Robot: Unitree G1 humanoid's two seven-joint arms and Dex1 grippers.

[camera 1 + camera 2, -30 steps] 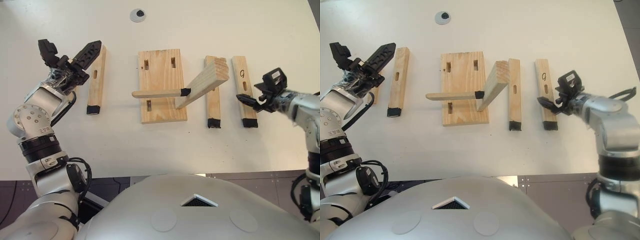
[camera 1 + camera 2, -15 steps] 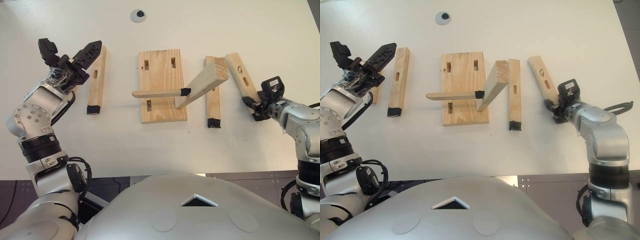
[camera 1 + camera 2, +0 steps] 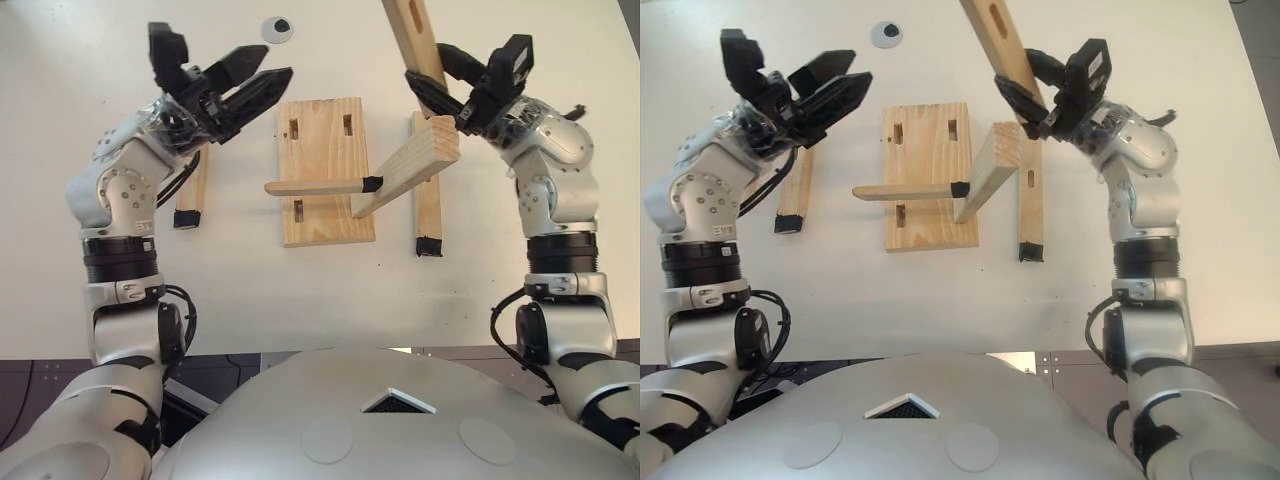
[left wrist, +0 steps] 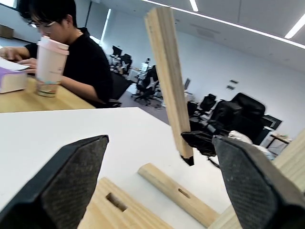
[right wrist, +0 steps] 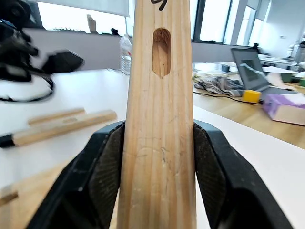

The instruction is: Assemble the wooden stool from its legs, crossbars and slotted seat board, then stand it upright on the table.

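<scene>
One slotted seat board (image 3: 322, 215) lies flat mid-table. Above it, a wooden leg (image 3: 405, 25) is held in the air, clamped near its lower end by the right gripper (image 3: 428, 64); the left gripper (image 3: 274, 68) hovers spread, empty. The leg seems stiff, light and smooth, so it is best pinched across its flat faces.

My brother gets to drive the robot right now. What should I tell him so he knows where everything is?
Left gripper: open and empty, in the air near the seat board's left edge.
Right gripper: shut on a slotted leg, held up off the table.
Seat board: flat in the middle. A leg stands in its near right slot, with a crossbar meeting its side.
Left leg lies flat left of the board, right leg flat right of it.
Done: one leg and one crossbar started.
Left: fit the other legs and crossbars, then stand the stool up.
</scene>
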